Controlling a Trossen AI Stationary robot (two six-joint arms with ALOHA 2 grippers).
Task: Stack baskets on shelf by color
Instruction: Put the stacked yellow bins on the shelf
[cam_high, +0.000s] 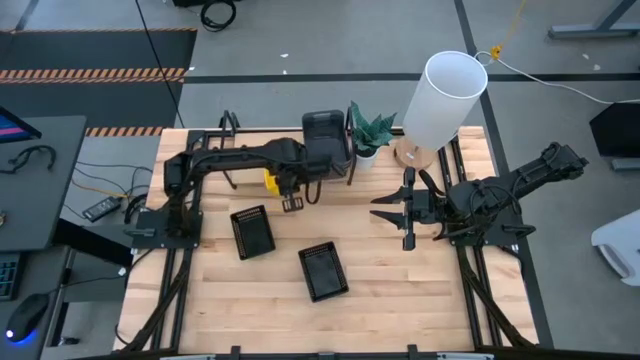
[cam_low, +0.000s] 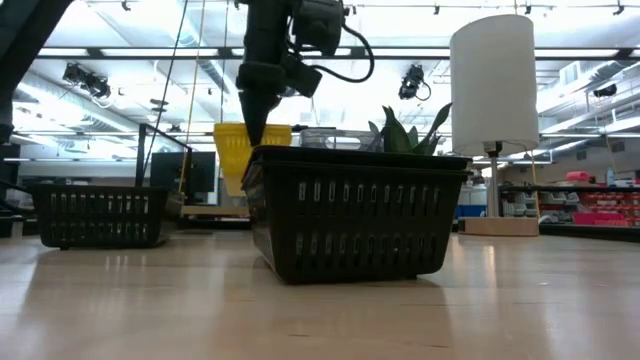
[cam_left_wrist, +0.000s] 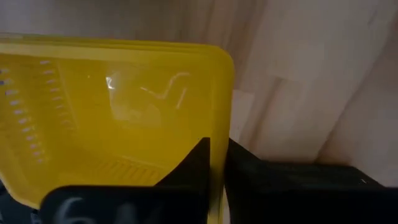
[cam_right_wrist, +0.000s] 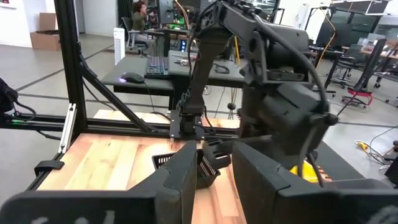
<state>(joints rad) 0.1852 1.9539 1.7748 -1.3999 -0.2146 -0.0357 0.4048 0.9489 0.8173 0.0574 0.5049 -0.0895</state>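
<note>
A light-wood slatted worktop (cam_high: 400, 290) is seen on a grey floor, with an open lab of desks and monitors behind. Two black mesh baskets (cam_high: 252, 231) (cam_high: 323, 270) lie apart mid-worktop. Along the far edge stand a small potted plant (cam_high: 368, 132) and a white-shaded lamp (cam_high: 443, 98). The left pincer (cam_high: 291, 203) is clamped on the rim of a yellow basket (cam_left_wrist: 124, 124) near dark grey baskets (cam_high: 324, 135). The right pincer (cam_high: 390, 213) is held open near the lamp.
</note>
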